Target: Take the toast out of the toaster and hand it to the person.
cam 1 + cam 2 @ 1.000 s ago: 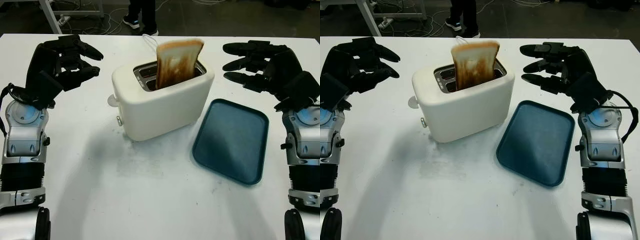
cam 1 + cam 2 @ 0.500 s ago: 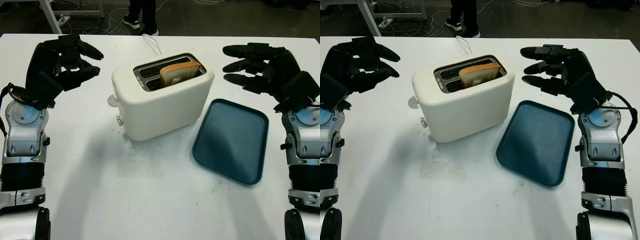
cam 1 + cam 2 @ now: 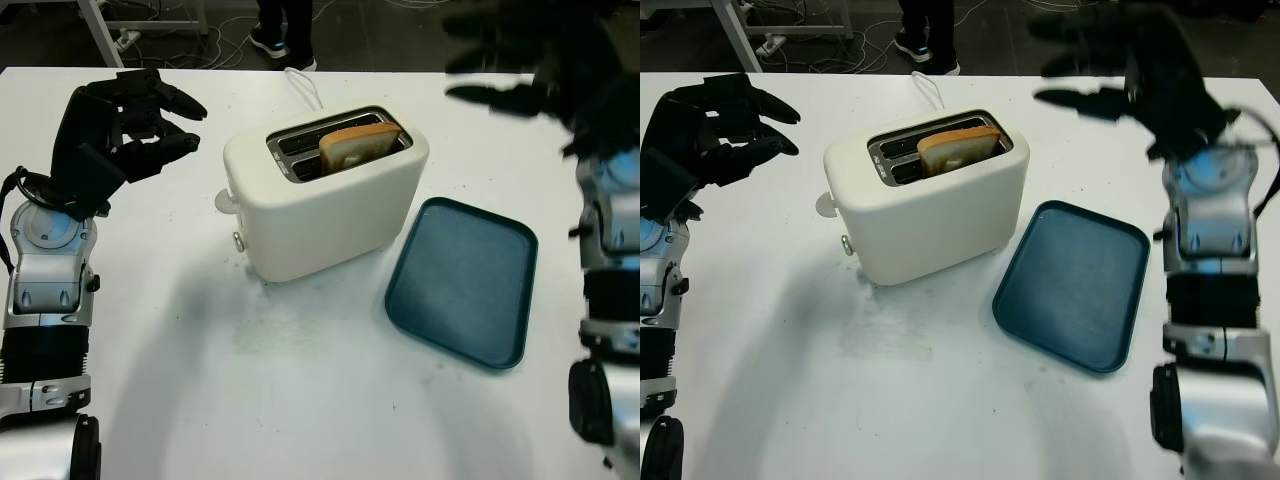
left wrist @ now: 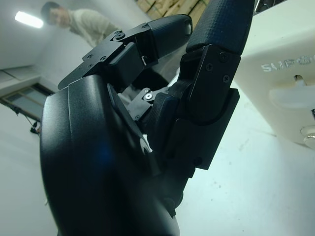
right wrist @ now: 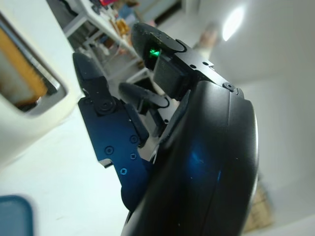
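A cream toaster [image 3: 325, 205] stands in the middle of the white table. A slice of toast [image 3: 360, 145] sits low in its near slot, with just its top crust above the rim. My right hand [image 3: 1110, 65] is open and raised above the table to the right of the toaster, past its far corner. My left hand [image 3: 125, 120] is open and hovers left of the toaster, holding nothing. A person's legs and shoes [image 3: 280, 30] stand beyond the table's far edge.
A dark teal tray [image 3: 462, 280] lies on the table just right of the toaster, beside my right arm. The toaster's white cord [image 3: 303, 85] runs off toward the far edge. Bare tabletop [image 3: 300, 400] spreads in front of the toaster.
The toast stood high out of the slot a second ago and has dropped back down into it. My right hand has since lifted up and away from the table. The left hand has stayed put.
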